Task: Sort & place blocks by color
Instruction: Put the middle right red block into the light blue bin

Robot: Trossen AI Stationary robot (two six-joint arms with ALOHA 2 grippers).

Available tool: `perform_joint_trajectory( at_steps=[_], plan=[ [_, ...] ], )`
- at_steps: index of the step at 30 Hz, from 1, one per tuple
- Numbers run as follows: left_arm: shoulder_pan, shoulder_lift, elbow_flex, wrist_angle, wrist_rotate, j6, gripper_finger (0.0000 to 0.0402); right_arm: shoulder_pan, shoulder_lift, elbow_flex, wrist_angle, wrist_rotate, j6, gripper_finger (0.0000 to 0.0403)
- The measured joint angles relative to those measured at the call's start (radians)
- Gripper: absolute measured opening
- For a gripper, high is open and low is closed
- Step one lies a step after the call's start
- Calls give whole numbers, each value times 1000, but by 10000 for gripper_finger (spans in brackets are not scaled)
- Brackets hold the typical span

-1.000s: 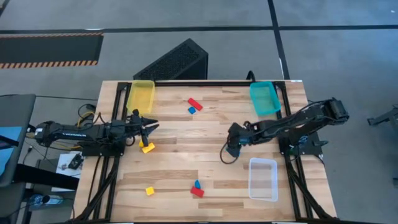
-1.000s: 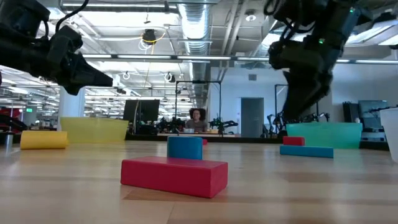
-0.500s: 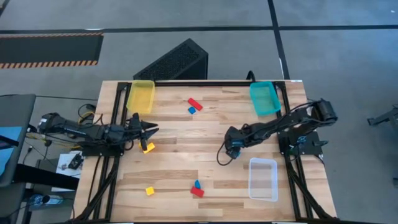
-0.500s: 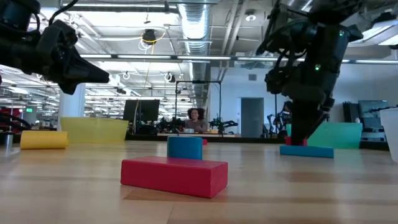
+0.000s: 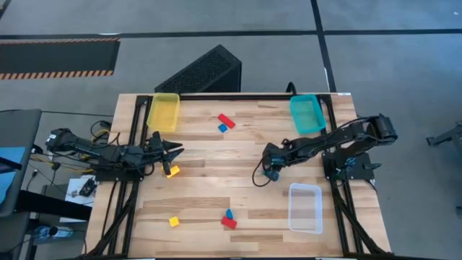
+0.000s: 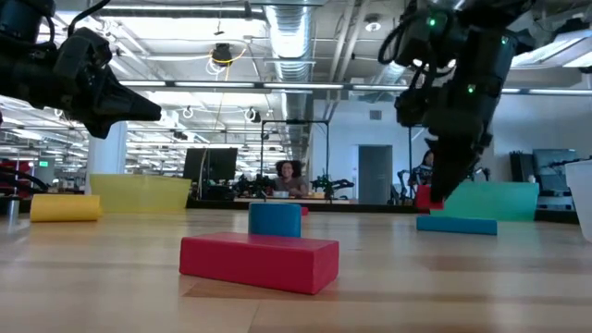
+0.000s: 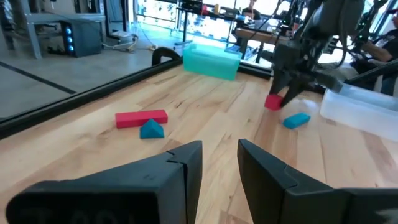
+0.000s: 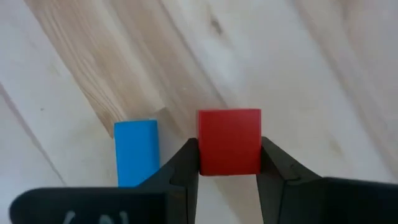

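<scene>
Your right gripper [image 8: 229, 163] holds the red block [image 8: 229, 142] tight between its fingers, just above the counter [image 5: 209, 155] beside the blue block [image 8: 135, 151]; next carry it to a bin, while the left gripper [image 7: 219, 163] waits with its fingers slightly apart.

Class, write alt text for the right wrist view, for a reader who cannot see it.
The right gripper holds a small red plastic cube between its two dark fingers, lifted above the pale wooden table. A short blue plastic bar lies on the table beside the cube.
</scene>
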Motion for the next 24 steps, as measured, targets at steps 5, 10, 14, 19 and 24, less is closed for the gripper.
perform_joint_trajectory(
  at_steps=[5, 10, 14, 19, 24],
  plan=[
    [0, 0, 0, -2, 0, 1, 92, -89, -162, 1, -135, 64, -63, 113],
    [0, 0, 0, -4, -2, 2, 92, -260, -353, 1, -296, 231, -124, 113],
    [0, 0, 0, -5, -84, 9, 92, -479, -433, 1, -328, 234, -255, 113],
    [14, 0, 0, 15, -270, 72, 92, -785, -407, 1, -314, 204, -465, 113],
    [84, 0, 0, 80, -322, 150, 91, -954, -311, 19, -299, 124, -542, 113]
  ],
)
